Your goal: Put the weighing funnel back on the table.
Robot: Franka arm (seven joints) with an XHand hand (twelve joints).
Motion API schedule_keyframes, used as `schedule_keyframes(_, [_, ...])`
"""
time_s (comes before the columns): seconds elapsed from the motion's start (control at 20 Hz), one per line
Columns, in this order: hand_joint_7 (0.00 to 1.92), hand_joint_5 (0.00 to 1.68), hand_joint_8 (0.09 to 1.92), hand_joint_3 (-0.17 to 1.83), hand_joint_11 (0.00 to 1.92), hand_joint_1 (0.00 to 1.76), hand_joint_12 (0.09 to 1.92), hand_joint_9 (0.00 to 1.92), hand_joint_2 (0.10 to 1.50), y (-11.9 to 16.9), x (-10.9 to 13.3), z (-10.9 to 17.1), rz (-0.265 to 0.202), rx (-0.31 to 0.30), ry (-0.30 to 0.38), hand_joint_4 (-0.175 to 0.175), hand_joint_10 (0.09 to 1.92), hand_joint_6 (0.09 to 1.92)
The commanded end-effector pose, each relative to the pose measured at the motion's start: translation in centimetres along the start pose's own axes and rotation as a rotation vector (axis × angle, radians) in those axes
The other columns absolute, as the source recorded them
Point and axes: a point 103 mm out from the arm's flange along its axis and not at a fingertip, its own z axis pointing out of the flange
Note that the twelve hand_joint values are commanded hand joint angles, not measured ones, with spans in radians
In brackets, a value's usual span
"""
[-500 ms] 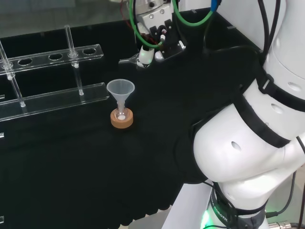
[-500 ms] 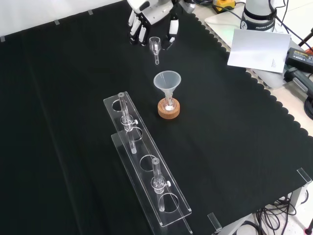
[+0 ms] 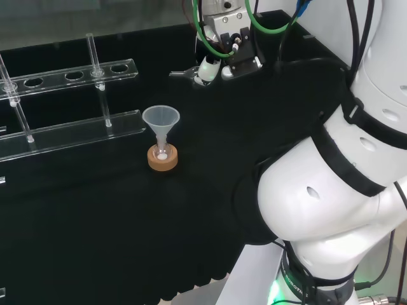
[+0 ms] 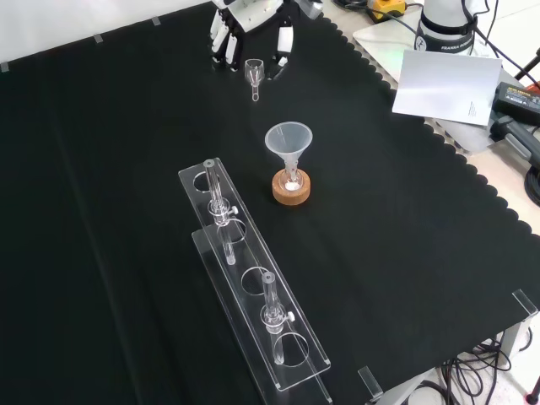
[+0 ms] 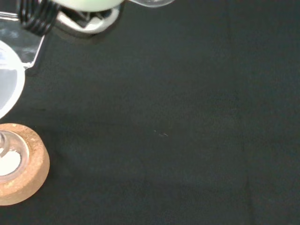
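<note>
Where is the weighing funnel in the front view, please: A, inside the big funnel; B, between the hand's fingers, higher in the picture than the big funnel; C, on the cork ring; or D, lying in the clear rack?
B: the weighing funnel sits between the fingers and thumb of the hand, near the view's top, well apart from the funnel that stands over the cork ring.

Cloth (image 4: 126, 169) black, scalloped edge; cork ring (image 4: 291, 191) tan; funnel (image 4: 288, 139), weighing funnel (image 4: 254, 72), rack (image 4: 253, 278) clear; hand (image 4: 251, 10) black-and-white; cables (image 3: 262, 27) green.
</note>
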Motion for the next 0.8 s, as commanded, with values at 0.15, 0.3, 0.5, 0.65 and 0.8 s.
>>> schedule_keyframes(0.15, [0.57, 1.25, 0.64, 0.57, 0.78, 1.11, 1.07, 0.91, 0.71, 2.5, -1.0, 1.2, -0.004, 0.017, 0.016, 0.175, 0.31, 0.67])
schedule_keyframes(0.3, [0.57, 1.25, 0.64, 0.57, 0.78, 1.11, 1.07, 0.91, 0.71, 3.9, -1.0, 1.7, -0.004, 0.023, 0.009, 0.175, 0.31, 0.67])
schedule_keyframes(0.5, [0.57, 1.25, 0.64, 0.57, 0.78, 1.11, 1.07, 0.91, 0.71, 5.7, -0.9, 2.3, 0.002, 0.018, -0.018, 0.175, 0.31, 0.67])
schedule_keyframes(0.65, [0.58, 1.25, 0.64, 0.57, 0.78, 1.11, 1.07, 0.91, 0.71, 7.1, -0.8, 2.7, -0.004, 0.025, -0.027, 0.175, 0.31, 0.67])
schedule_keyframes(0.8, [0.58, 1.25, 0.64, 0.57, 0.78, 1.11, 1.07, 0.91, 0.71, 8.5, -0.3, 3.1, -0.017, 0.03, -0.044, 0.175, 0.31, 0.67])
